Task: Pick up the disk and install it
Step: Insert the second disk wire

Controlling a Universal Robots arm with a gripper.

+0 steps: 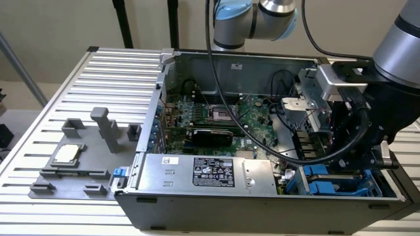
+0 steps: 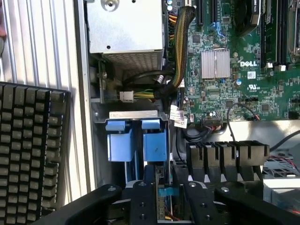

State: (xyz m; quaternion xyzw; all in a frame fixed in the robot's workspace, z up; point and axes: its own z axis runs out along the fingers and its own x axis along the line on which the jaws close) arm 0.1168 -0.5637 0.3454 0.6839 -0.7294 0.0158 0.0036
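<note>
Looking through the wrist view, you see the jaws (image 2: 164,187) slightly spread astride the disk (image 2: 161,194), its blue carrier edge standing in the drive bay (image 2: 136,140); the exterior view hides them behind the arm (image 1: 357,132), showing the computer case (image 1: 262,201).

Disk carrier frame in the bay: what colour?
Blue; the disk carrier frame shows best in the wrist view.

Green motherboard (image 2: 243,65), blue disk (image 2: 136,145) carriers, black keyboard (image 2: 28,150), grey case (image 1: 262,209), black-labelled silver box (image 1: 203,172).
</note>
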